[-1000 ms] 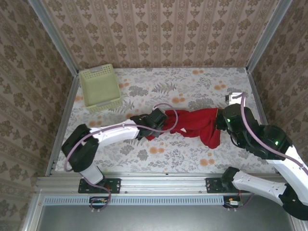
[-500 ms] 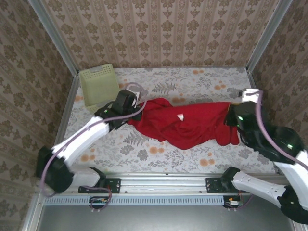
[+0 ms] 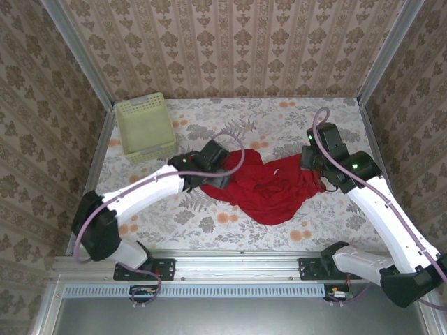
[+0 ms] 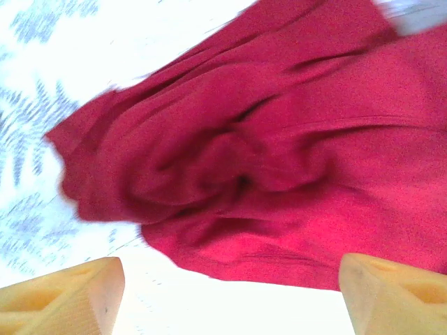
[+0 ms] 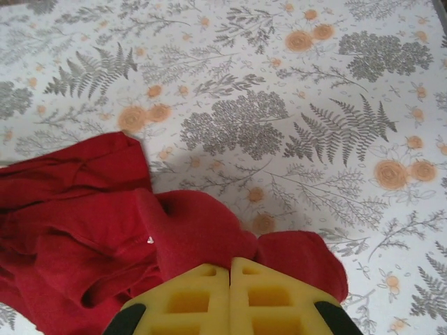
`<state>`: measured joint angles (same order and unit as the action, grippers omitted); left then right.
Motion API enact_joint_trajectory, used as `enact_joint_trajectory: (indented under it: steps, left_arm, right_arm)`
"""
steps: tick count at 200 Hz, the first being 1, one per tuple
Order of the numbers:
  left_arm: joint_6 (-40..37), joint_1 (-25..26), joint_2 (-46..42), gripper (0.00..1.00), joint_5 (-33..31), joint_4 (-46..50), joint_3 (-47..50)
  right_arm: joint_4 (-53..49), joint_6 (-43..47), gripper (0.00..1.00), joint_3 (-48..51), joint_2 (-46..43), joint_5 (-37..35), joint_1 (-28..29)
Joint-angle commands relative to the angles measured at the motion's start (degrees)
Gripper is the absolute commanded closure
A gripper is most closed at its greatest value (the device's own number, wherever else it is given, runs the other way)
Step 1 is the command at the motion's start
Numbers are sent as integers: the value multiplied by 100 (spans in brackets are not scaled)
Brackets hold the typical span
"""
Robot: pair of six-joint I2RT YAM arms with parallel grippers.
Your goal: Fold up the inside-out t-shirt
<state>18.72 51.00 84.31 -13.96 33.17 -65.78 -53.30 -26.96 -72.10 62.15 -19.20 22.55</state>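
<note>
Now left fingers (image 4: 66, 293) spread wide, crumpled red t-shirt (image 3: 269, 192) lying just beyond their tips on the table (image 3: 293, 125). Right fingers (image 5: 188, 300) pressed together, pinching its edge. Small white tag (image 3: 277, 169), unreadable.

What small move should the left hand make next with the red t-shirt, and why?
Probably lower the left hand and close it on the edge of the red t-shirt. Its fingers stand open over that edge, the right hand is shut on the other side, and the shirt lies crumpled, so both could then pull it flat.
</note>
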Motion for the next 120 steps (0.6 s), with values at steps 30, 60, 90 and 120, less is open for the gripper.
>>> enact_joint_trajectory:
  steps: [30, 60, 90, 120]
  left_arm:
    - [-588, 235, 863, 17, 52, -335, -119]
    - [-625, 236, 1457, 16, 197, -359, -534]
    - [-456, 207, 1908, 23, 285, -455, -811]
    - [-370, 129, 2105, 38, 80, -549, -992]
  right_arm:
    - [171, 42, 100, 194, -332, 186, -153]
    - [170, 41, 100, 315, -504, 208, -189]
    - [185, 15, 100, 522, -620, 221, -219]
    - [215, 33, 100, 708, -695, 270, -235]
